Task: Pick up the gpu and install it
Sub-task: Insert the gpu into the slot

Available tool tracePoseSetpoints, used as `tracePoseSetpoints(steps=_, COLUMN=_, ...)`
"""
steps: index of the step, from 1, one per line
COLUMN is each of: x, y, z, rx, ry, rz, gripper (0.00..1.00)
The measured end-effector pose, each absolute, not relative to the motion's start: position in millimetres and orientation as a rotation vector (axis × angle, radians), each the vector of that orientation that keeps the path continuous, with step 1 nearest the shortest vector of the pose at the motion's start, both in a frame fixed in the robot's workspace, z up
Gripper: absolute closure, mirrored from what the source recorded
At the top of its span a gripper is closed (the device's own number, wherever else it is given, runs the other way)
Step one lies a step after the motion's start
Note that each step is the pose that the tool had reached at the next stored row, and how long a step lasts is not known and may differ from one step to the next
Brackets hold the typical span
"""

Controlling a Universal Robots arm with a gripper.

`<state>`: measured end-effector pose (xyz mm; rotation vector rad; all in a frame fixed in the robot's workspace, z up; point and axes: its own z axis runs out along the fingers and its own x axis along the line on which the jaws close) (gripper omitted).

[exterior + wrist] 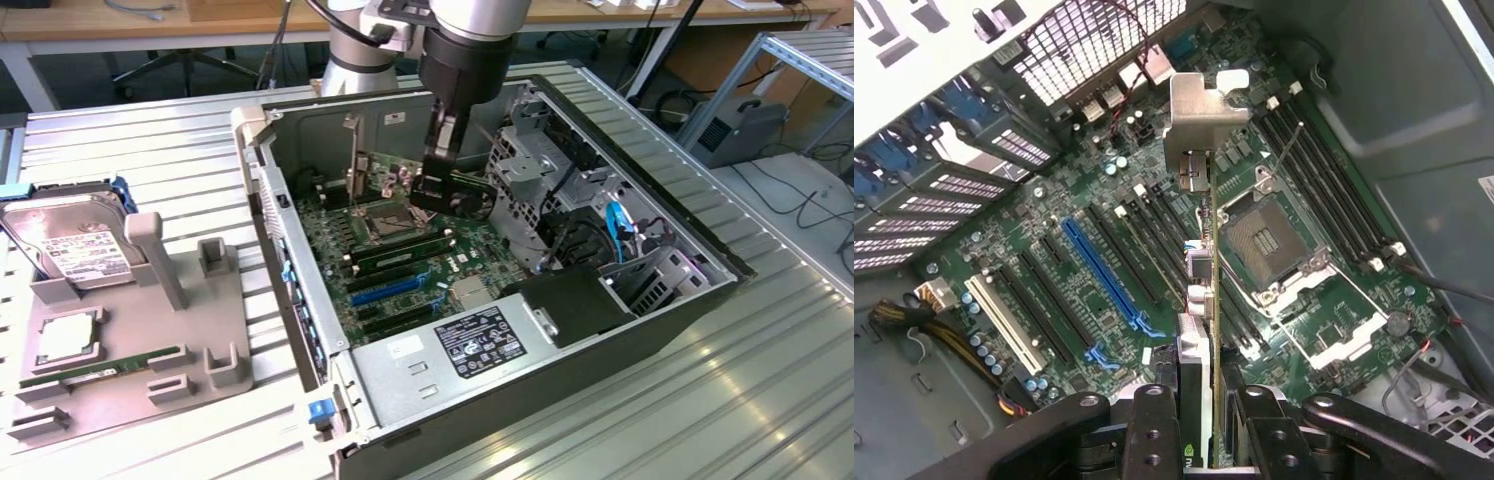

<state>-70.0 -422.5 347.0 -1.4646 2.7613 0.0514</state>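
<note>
Currently the gripper (434,188) is down inside the open PC case (694,300), fingers (1154,425) clamped on the gpu (1204,285). The wrist view shows the card edge-on, standing upright over the green motherboard (1054,200). Its silver bracket (1199,115) is at the end away from the fingers, toward the case's vented rear wall. The card hangs over the black slots between 1 blue slot (1104,275) and the CPU socket (1269,240); cannot tell whether its lower edge touches a slot. 1 white slot (1004,320) lies beyond the blue one.

Writing: the black label (474,340) on the power supply carries white print, too small to read. The hard drive (74,250) has a white label, its print also unreadable.

The case sits mid-bench. A grey fixture tray (160,330) sits beside it at the bench edge on the exterior view's left. On the tray are the hard drive at the far end, a CPU chip (67,340) nearer, and a green RAM stick (100,365) just beside the chip.

Surface: the bench (747,400) is ribbed aluminium profile, with glare on the near corner.

Room: wooden desks (80,25) along the back, a chair base (174,65) under them, cables on the grey floor. An aluminium frame (801,60) stands at the exterior view's right, with a grey box (741,125) beside it.
</note>
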Motion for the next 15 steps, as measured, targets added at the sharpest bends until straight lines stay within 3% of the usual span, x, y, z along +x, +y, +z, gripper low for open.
tracePoseSetpoints(steps=15, x=-69.6, y=-422.5, z=346.8, rx=-1.547, ry=2.717, rz=0.052, gripper=0.73)
